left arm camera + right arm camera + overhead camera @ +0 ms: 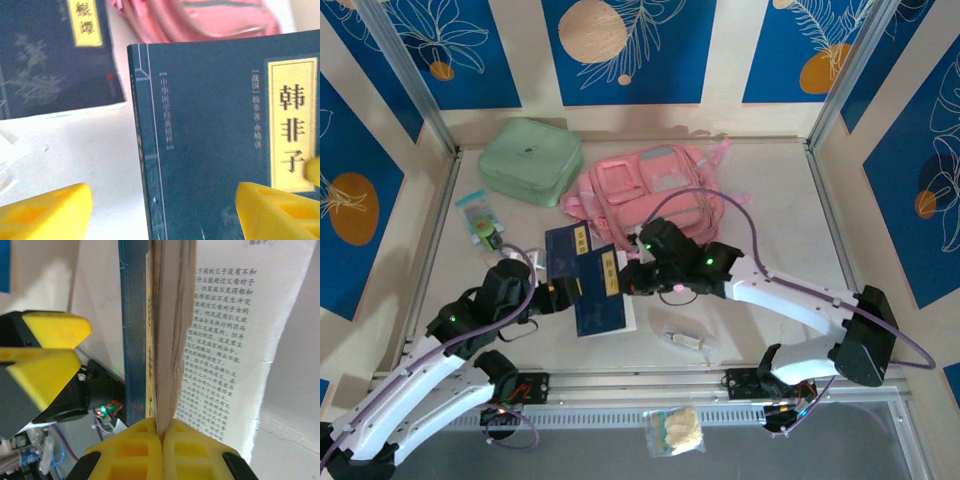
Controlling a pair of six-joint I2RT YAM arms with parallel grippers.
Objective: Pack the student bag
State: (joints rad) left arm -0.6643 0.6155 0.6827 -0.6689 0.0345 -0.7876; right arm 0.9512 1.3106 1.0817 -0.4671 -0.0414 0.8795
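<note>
On the pale table (775,215), the backpack (655,190) lies just beyond the book (598,300) pinched in the right gripper (162,432); the left gripper (162,210) gapes empty.

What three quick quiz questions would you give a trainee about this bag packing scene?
1. True or false: the right gripper is shut on the nearer dark blue book.
2. Multiple choice: what lies left of the student bag in the top view? A, mint-green case; B, red toolbox; C, metal bowl.
3. Short answer: do the jaws of the left gripper stand open or shut?
Key: 1 true; 2 A; 3 open.
</note>
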